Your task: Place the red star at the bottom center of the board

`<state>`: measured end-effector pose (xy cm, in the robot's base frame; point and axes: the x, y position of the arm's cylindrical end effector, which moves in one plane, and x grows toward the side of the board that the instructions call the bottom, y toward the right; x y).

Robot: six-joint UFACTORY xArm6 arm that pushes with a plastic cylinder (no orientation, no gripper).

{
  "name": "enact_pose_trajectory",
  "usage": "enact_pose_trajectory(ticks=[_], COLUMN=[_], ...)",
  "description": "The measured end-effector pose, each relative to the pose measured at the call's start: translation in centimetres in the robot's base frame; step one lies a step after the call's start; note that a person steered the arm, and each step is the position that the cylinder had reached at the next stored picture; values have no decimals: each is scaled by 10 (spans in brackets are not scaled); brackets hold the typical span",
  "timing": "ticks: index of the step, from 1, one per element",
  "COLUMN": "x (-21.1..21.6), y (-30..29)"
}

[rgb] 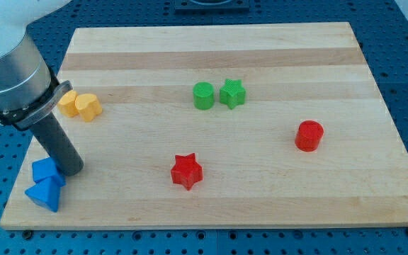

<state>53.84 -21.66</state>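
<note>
Red star (186, 171) sits low on the surface (261, 64), slightly to the view's left of centre, a short way above the bottom edge. No claw on this rig, so nothing is spread or pinching; just the rod.

My tip (71, 170) is at the view's lower left, touching or just beside the upper of two blue blocks (47, 171); can't tell which. The lower blue block (44, 195) sits at the surface's corner. Tip is well apart from the star, with bare wood between.

Outward: two yellow blocks (80, 105) up-left, touching each other. Green cylinder (203, 95) and green star (232, 93) side by side near top centre. Red cylinder (309, 135) at the view's right.

Risks, as I judge them:
- Leaving the corner carelessly drags a blue block along or tips one off the edge.
- The star needs a nudge down and slightly right. Contact on a star point instead of a flat notch will likely spin it and send it sideways.
- Too long a push overshoots the bottom edge; the margin is small.
- Direct line from tip to star pushes it rightward past centre. Better to circle above it first.
</note>
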Motion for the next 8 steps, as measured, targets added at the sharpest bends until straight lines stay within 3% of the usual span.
enact_pose_trajectory(ticks=[2,4,5,6,8], x=[-13,-39,-32,-7,2], y=[39,119,145,146,147])
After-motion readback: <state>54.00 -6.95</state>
